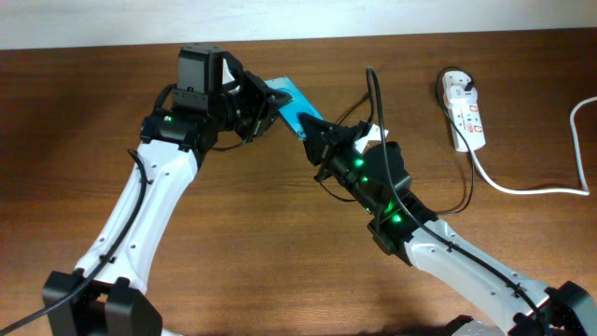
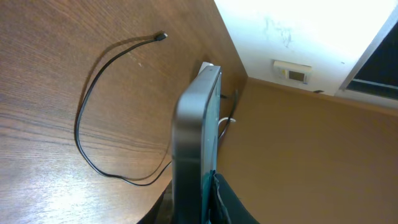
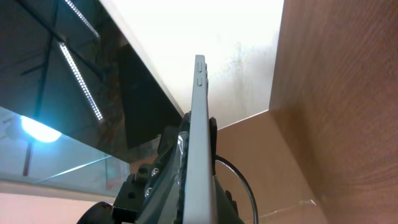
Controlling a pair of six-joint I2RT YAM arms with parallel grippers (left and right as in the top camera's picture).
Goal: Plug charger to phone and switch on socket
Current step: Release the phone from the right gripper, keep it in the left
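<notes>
Surface: brown wooden table (image 1: 233, 252) is carrying the whole workspace, with a pale wall running behind its far edge.
Phone: the phone (image 1: 291, 101) is hanging clear of the table between the 2 arms. Its cyan screen is showing from overhead, and it is sitting edge-on to both wrist cameras.
Right gripper: the right gripper (image 1: 314, 133) is clamping 1 end of the phone across its thin body.
Left gripper: the left gripper (image 1: 263, 105) is bracketing the opposite end. Its jaws are pressing on the phone.
Charger: the charger (image 2: 77, 124) is lying loose in a loop on the table. Its connector tip (image 2: 162, 36) is resting well apart from the phone, and neither gripper is touching it.
Socket: the socket (image 1: 466, 114) is sitting at the far right, well apart from both grippers, with its white cord (image 1: 522, 189) trailing toward the right edge.
Step in hand: judged as positioning the phone between the 2 arms. Plugging and switching are not yet done.
Risk 1: the phone twisting or dropping, caused by the 2 arms pulling in differing directions or by 1 arm releasing before the other is gripping firmly.
Risk 2: the connector going unreached, caused by both grippers being occupied at the phone.
Risk 3: the cable snagging, caused by the right arm moving while the cable is running close beside it.
</notes>
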